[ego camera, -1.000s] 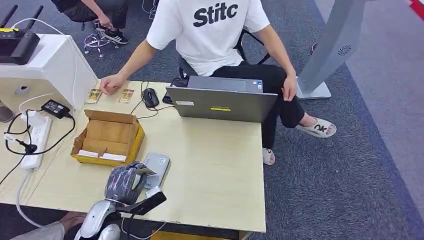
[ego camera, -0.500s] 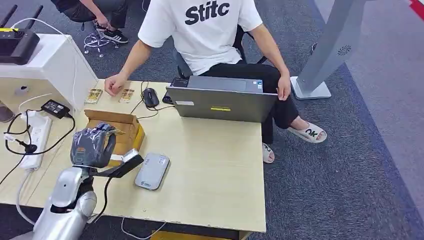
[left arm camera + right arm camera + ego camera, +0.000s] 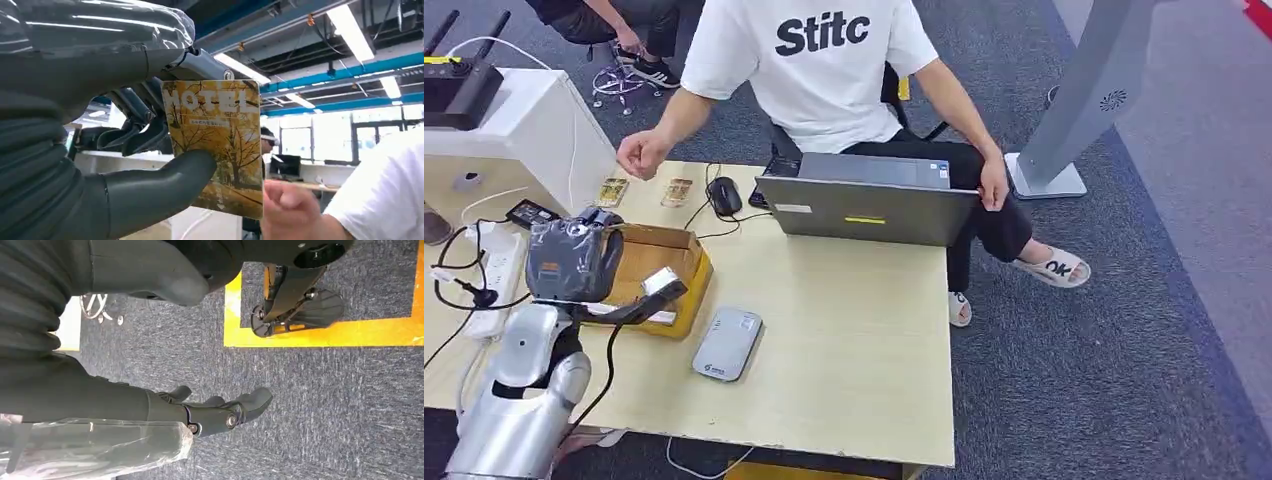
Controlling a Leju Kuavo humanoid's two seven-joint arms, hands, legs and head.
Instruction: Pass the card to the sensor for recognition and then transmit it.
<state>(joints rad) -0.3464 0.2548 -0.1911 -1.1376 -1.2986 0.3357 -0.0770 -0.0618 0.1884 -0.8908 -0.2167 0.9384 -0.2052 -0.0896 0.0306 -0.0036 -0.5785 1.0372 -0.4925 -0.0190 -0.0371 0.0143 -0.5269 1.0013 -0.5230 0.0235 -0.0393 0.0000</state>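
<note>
1. Setting: a pale wooden table (image 3: 854,330) stands on grey-blue carpet; the left wrist view shows a ceiling with blue beams and strip lights behind the hand.
2. Card (image 3: 217,145): a rectangular card printed with yellow autumn trees, the word "MOTEL" in pale letters across one end and a line of small print beneath. It is held in the air above the table's left part, over the cardboard box.
3. Left hand (image 3: 115,150): wrapped in clear film, it pinches the card between the thick grey thumb and the darker fingers (image 3: 135,125) behind it. In the head view the hand (image 3: 574,262) is raised over the left edge of the box.
4. Right hand (image 3: 220,412): it hangs over the carpet beside a yellow floor line, holding nothing, its fingers slightly curled and apart.
5. Sensor (image 3: 727,343): a flat grey card reader lying on the table, just right of the box and apart from the left hand, with bare tabletop to its right and front.
6. Cardboard box (image 3: 659,265): open, its yellow-edged wall towards the sensor.
7. Far side: a seated person in a white T-shirt (image 3: 824,60) holds one hand (image 3: 639,153) above the table's far-left corner, near two further cards (image 3: 644,191) lying flat; a mouse (image 3: 723,195) and a grey laptop (image 3: 869,197) stand to the right.
8. Left margin: a power strip (image 3: 496,270) with cables, and a white cabinet (image 3: 524,130).
</note>
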